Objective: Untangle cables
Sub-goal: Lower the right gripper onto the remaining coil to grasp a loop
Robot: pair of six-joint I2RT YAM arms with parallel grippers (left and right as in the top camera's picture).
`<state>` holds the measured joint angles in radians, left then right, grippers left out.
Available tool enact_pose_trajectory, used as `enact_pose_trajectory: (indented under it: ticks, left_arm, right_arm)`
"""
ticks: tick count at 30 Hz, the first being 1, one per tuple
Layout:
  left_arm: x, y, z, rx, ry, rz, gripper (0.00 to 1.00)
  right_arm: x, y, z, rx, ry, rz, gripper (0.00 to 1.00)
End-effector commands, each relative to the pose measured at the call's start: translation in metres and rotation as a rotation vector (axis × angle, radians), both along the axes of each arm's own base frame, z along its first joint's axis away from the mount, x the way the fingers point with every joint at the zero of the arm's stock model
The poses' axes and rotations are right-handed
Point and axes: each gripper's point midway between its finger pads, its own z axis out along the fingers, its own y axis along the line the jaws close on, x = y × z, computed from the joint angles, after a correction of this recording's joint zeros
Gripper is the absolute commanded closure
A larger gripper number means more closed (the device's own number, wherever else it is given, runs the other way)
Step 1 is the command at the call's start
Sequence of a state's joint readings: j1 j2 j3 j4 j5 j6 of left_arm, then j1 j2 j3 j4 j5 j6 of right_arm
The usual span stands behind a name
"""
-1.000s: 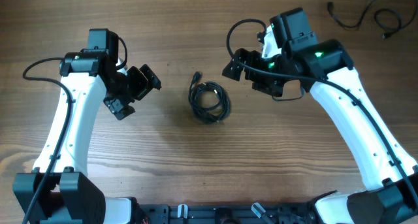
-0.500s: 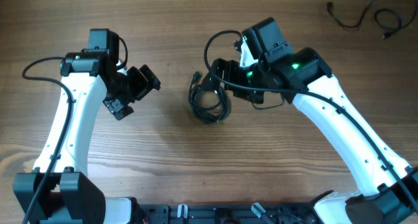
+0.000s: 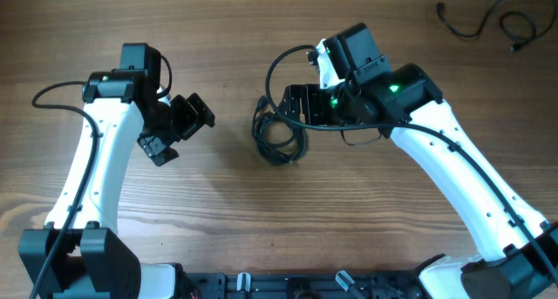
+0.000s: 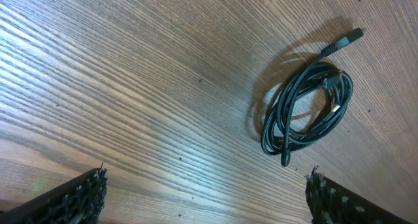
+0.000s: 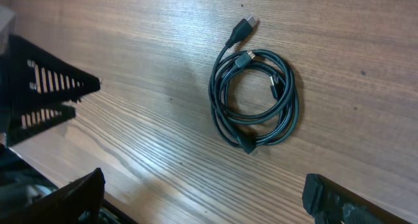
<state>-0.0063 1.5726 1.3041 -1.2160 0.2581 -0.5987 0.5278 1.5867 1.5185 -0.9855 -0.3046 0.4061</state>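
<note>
Bringing the right hand (image 3: 292,105) in from the 3 o'clock side toward the middle of the table (image 3: 261,238), now hanging over the 1 o'clock edge of the cables (image 5: 285,119) after standing well clear of them a second ago. Slowing through the last half second: only edging closer, no longer sweeping across. Keeping the jaws spread as wide as they go, gripping nothing.

Leaving the cables untouched so far, still lying as one tight coil near the table's centre, with one plug end poking out toward 12 o'clock, unchanged in shape and place.

Holding the left hand (image 3: 179,132) almost where it was, at 9 o'clock of the coil and well apart from it, likewise gaping and empty, merely looking on with the bundle toward 2 o'clock in its wrist view. Ignoring another loose cord (image 3: 471,34) lying far off toward the table's 1 o'clock corner.

Judging from this: passing from approach into a first grasp, probably aiming at a strand or the free plug end on the coil's upper rim. Counting no untangling as done yet; needing a pinch on one loop, likely with the other hand pinning the rest, before pulling anything free.
</note>
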Motion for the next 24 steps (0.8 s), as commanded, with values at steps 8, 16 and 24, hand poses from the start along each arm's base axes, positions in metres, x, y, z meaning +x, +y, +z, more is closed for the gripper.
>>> enact_pose_trajectory:
  ticks: [8, 16, 24]
  left_arm:
    - [0.014, 0.017, -0.001, 0.013, -0.046, 0.083, 0.0]
    - [0.013, 0.017, 0.0, 0.014, -0.046, 0.083, 0.0]
    - [0.014, 0.017, 0.0, 0.014, -0.05, 0.084, 0.0]
  right_arm:
    - [-0.009, 0.024, -0.056, -0.112, -0.041, 0.422, 0.12]
    - [-0.006, 0.059, -0.13, -0.185, 0.011, 0.528, 0.3]
    - [-0.003, 0.084, -0.168, -0.134, 0.034, 0.566, 0.51]
